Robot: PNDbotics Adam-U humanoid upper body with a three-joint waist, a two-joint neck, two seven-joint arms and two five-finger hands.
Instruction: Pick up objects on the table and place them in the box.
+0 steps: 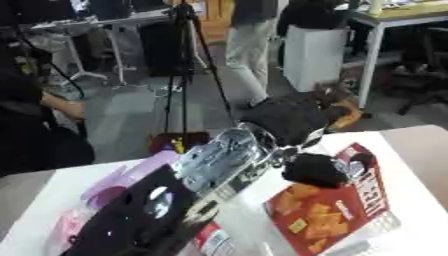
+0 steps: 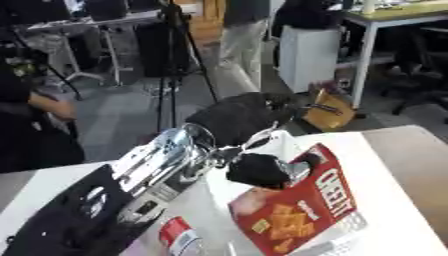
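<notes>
A red cracker box (image 2: 302,210) stands tilted on the white table (image 1: 411,165), right of centre. My left arm (image 1: 219,160), silver and black, reaches in from the lower left. Its black hand (image 2: 258,171) sits at the box's upper left corner with fingers curled over the edge. A red and white can (image 2: 179,235) lies near the front edge, just below the arm. A lilac see-through container (image 1: 131,175) shows at the left, partly hidden behind the arm. My right hand appears in no view.
Something pink (image 1: 70,227) lies at the table's front left. A tan surface (image 2: 416,160) adjoins the table on the right. Beyond the far edge are a tripod (image 1: 184,75) and people standing.
</notes>
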